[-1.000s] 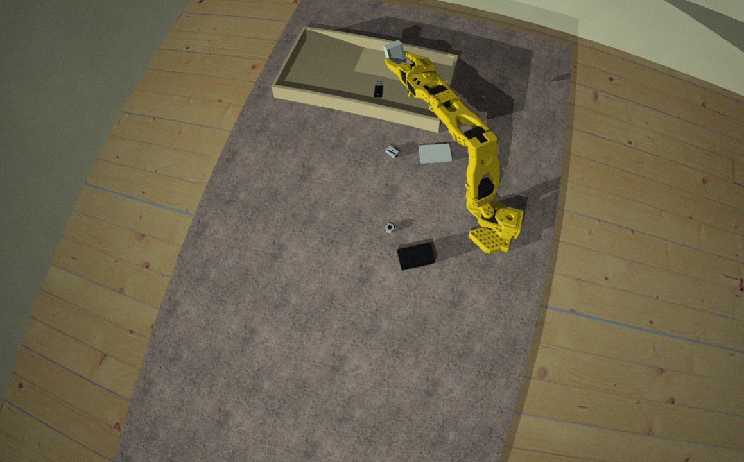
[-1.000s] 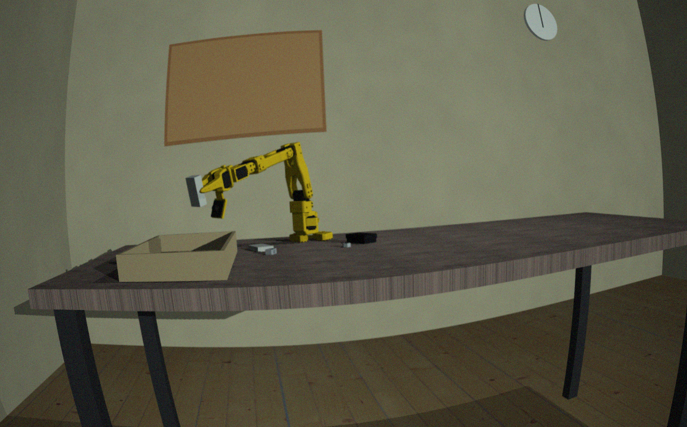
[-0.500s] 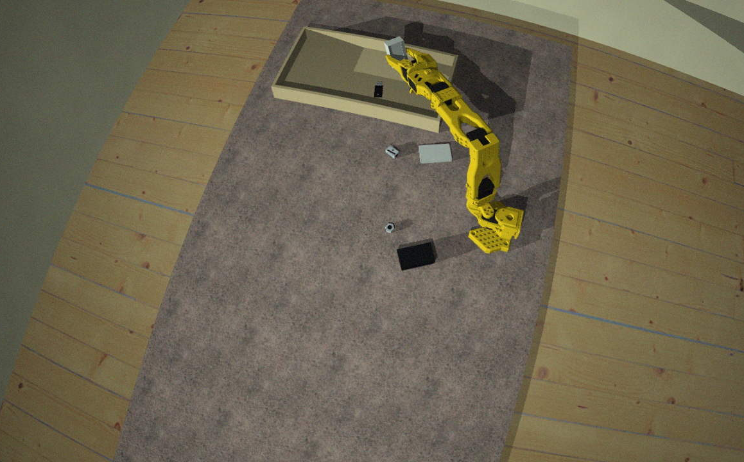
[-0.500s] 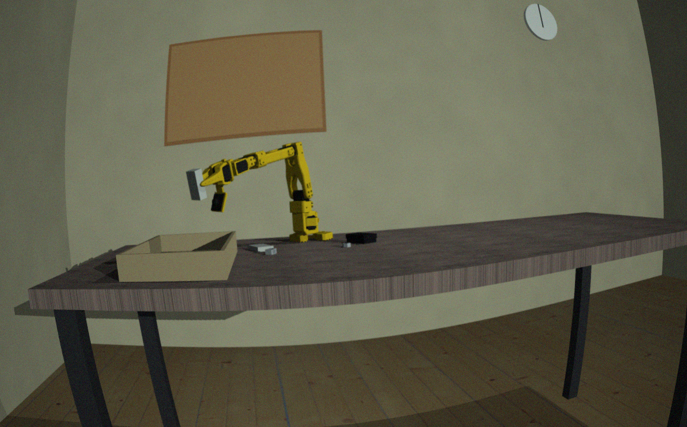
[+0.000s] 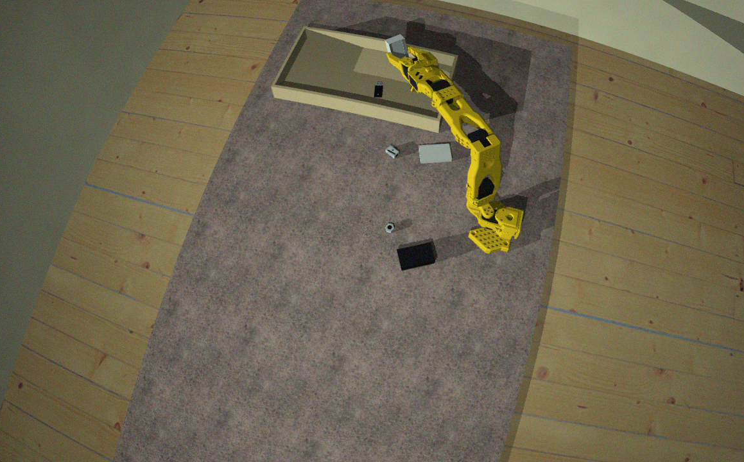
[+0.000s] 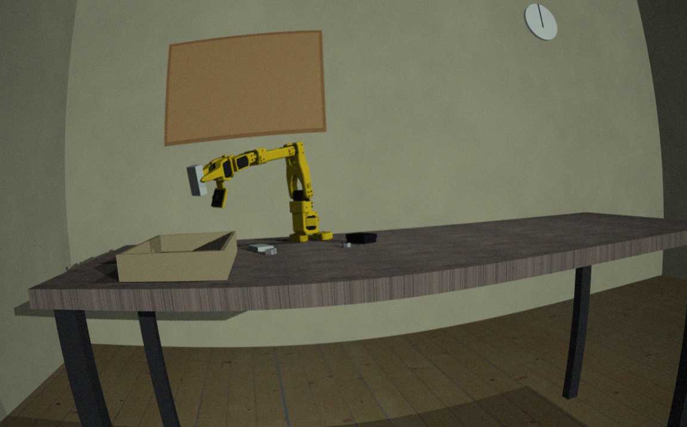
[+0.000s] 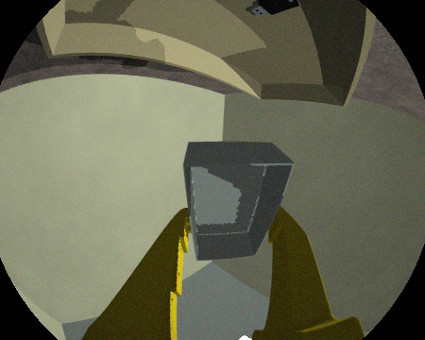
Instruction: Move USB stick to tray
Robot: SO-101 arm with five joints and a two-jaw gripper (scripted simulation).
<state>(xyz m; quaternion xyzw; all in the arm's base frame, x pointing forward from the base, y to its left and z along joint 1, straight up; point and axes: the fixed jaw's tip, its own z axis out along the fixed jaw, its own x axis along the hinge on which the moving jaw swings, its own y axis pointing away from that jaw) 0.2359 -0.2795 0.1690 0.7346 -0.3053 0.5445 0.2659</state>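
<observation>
We see the yellow arm (image 5: 466, 123) stretched out from its base (image 5: 486, 240) toward the tray (image 5: 351, 106), with the tool (image 6: 203, 179) raised well above it. The tool is closed partway on the white box base (image 6: 195, 179), whose walls sit between the jaws; in the wrist view the base (image 7: 234, 208) shows tipped on its side, its open face turned toward the camera and nothing visible inside it. In the exterior view the base hangs high over the tray (image 6: 176, 264), tilted, clear of the tray's walls.

The USB stick (image 5: 378, 88) lies flat on the tray floor, near the wall closest to the arm's base, and apart from that wall. The wrist view shows it too (image 7: 275, 3), dark with a pale plug end, alone on the tray floor.

On the table (image 5: 305, 316), outside the tray, the white lid (image 5: 435, 153) rests flat just beside the arm's forearm, and a small grey part (image 5: 392, 151) sits near it on the side away from the arm. Further along we find a small hex nut (image 5: 389, 228) and, near the arm's base, a closed black box (image 5: 415, 255), the two close together but not touching
</observation>
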